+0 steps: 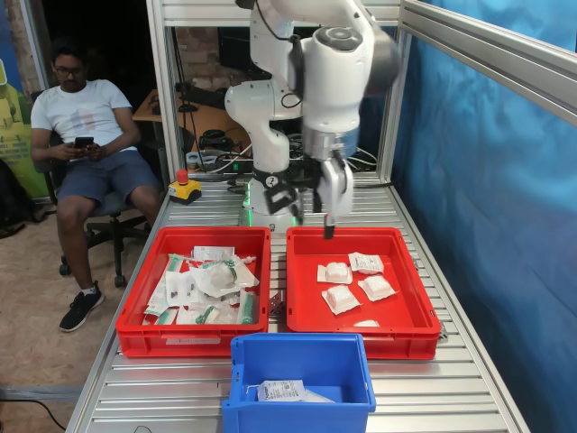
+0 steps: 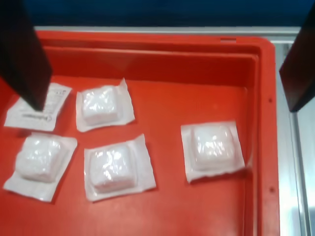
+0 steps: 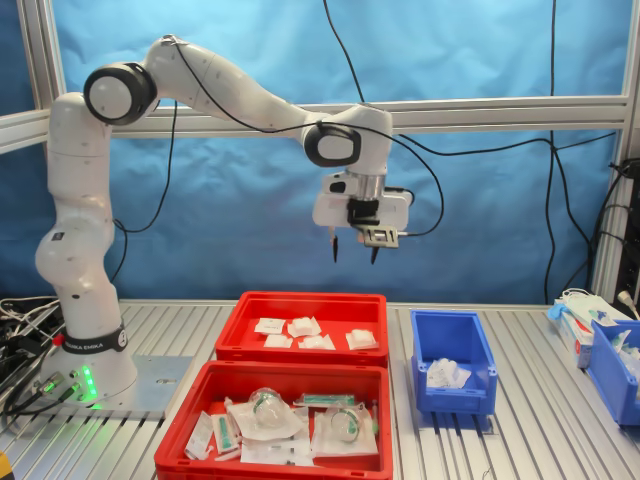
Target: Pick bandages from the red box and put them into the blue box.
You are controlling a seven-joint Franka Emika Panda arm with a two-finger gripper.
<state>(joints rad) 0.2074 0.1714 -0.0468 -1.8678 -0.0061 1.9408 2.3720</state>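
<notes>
The red box (image 1: pixel 361 341) holds several bandages (image 1: pixel 340 299), small white puffy square packets. In the wrist view they lie spread on its floor (image 2: pixel 147 54), one (image 2: pixel 214 150) apart from the others (image 2: pixel 118 167). My gripper (image 3: pixel 354 256) (image 1: pixel 327 225) hangs open and empty well above the red box (image 3: pixel 310 298), over its side farthest from the robot base. Its dark fingers (image 2: pixel 24 59) frame the wrist view, with nothing between them (image 2: pixel 167 107). The blue box (image 1: pixel 297 415) stands beside the red box (image 3: pixel 455 400), with a white packet (image 1: pixel 281 391) inside.
A second red crate (image 1: pixel 194 341) full of green-and-white wrappers stands beside the red box. A person (image 1: pixel 86 135) sits beyond the table in the first exterior view's left. A yellow stop button (image 1: pixel 184 188) sits near the arm's base. More blue bins (image 3: pixel 612 365) stand at the second exterior view's right.
</notes>
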